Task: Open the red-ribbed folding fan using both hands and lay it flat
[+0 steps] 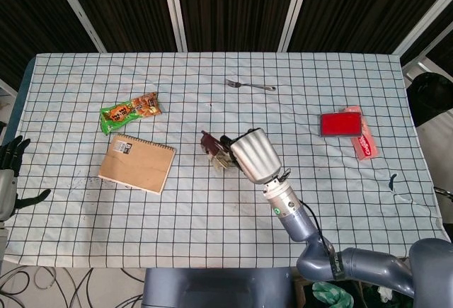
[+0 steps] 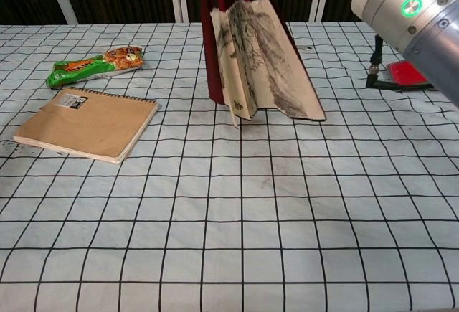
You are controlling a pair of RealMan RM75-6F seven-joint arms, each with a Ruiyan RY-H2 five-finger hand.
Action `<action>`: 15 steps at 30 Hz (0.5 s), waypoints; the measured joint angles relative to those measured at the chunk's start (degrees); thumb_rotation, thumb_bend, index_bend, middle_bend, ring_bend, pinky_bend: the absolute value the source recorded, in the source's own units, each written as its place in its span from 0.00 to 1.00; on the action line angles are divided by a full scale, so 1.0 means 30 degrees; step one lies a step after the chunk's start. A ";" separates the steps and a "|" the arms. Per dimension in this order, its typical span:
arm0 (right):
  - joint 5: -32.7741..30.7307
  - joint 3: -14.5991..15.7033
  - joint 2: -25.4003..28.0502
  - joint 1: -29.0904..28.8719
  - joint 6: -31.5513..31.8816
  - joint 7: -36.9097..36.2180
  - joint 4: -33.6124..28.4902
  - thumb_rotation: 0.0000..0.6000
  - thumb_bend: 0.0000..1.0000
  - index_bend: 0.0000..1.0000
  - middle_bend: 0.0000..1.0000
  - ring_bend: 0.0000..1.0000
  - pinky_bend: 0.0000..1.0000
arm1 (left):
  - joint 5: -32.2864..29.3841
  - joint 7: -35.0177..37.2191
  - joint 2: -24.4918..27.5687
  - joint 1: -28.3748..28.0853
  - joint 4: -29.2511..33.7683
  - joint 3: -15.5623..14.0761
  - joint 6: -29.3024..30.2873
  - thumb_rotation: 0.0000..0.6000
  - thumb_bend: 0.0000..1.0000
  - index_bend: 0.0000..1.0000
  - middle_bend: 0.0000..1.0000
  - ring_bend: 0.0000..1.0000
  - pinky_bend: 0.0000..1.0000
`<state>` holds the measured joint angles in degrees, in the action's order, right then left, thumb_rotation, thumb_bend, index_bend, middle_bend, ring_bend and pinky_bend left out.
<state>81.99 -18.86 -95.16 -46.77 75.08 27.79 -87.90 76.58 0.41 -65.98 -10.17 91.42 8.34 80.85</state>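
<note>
Right hand (image 1: 253, 154) grips fan (image 2: 252, 61) at its top, hanging partly spread above bench (image 1: 297, 202) centre. Left hand (image 1: 10, 173) open at far edge, idle. Risk: one-handed hold could slip; folds may collapse.

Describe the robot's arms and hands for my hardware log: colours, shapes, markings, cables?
The right hand has a ribbed silver back shell and dark fingers, on a silver-grey cylindrical forearm with a glowing green ring light and a thin black cable. The left hand shows dark fingers at the frame's edge.
</note>
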 measured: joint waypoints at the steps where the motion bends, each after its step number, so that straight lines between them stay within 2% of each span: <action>1: -0.0008 -0.0184 -0.0157 -0.0050 0.0181 0.0138 0.0164 1.00 0.65 0.90 0.90 0.94 0.88 | -0.0003 -0.0003 -0.0001 -0.0003 0.0003 0.0005 0.0001 1.00 0.00 0.00 0.00 0.00 0.00; 9: -0.0931 -0.0911 -0.0527 -0.0130 0.0401 0.0245 -0.0010 1.00 0.65 0.90 0.90 0.94 0.88 | -0.0151 0.0037 0.0008 -0.0005 0.0038 0.0057 -0.0049 1.00 0.00 0.00 0.00 0.00 0.00; 15: -0.3043 -0.1826 -0.0810 -0.0012 0.0445 0.0507 -0.1235 1.00 0.65 0.90 0.90 0.94 0.88 | 0.0125 0.0397 0.0011 0.0036 -0.0296 -0.0063 -0.0051 1.00 0.00 0.00 0.00 0.00 0.00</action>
<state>72.86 -24.34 -97.59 -46.81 76.42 29.31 -91.61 76.96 1.61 -65.95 -10.06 90.54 8.15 80.70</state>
